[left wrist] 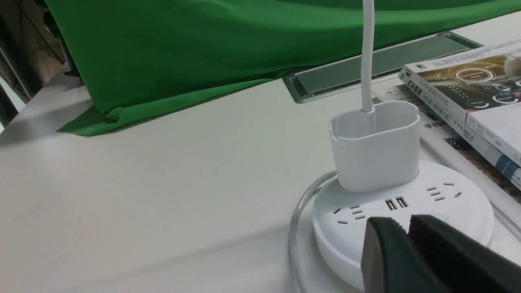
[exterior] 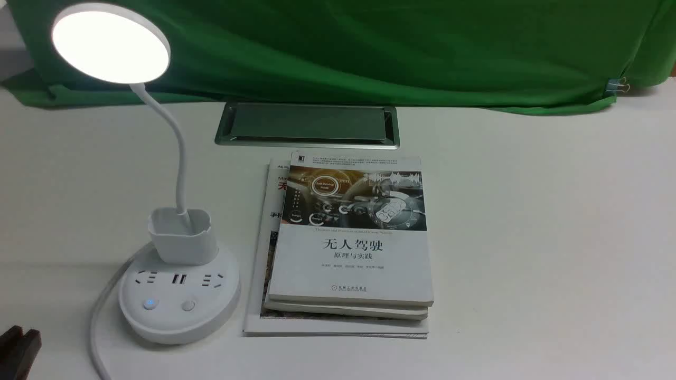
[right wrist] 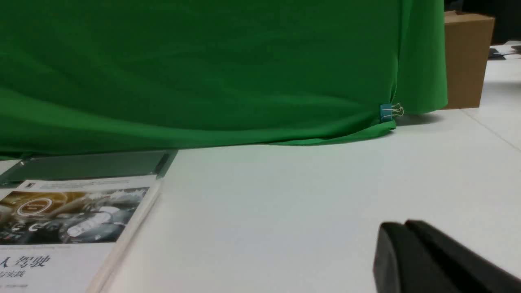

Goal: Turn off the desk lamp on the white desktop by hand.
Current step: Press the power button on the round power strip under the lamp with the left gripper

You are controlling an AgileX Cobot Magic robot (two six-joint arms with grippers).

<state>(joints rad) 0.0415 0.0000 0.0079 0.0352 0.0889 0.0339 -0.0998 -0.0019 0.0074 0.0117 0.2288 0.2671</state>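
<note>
The desk lamp stands at the left of the white desktop (exterior: 528, 237). Its disc head (exterior: 111, 45) glows, above a thin neck, a cup holder (exterior: 182, 235) and a round base (exterior: 179, 301). One button (exterior: 150, 304) is lit blue and the other (exterior: 188, 305) is plain. My left gripper (exterior: 18, 343) is shut and empty, low at the front left, apart from the base. In the left wrist view the gripper (left wrist: 407, 226) hides the buttons on the base (left wrist: 447, 203). My right gripper (right wrist: 403, 228) is shut and empty over bare desktop. No jointed black hand is in view.
A stack of books (exterior: 351, 248) lies right of the lamp base. A silver-framed grey hatch (exterior: 309, 124) is behind them. Green cloth (exterior: 369, 47) covers the back, held by a binder clip (exterior: 617, 84). The lamp's cable (exterior: 97, 322) curls off the front left. A cardboard box (right wrist: 466, 57) stands far right.
</note>
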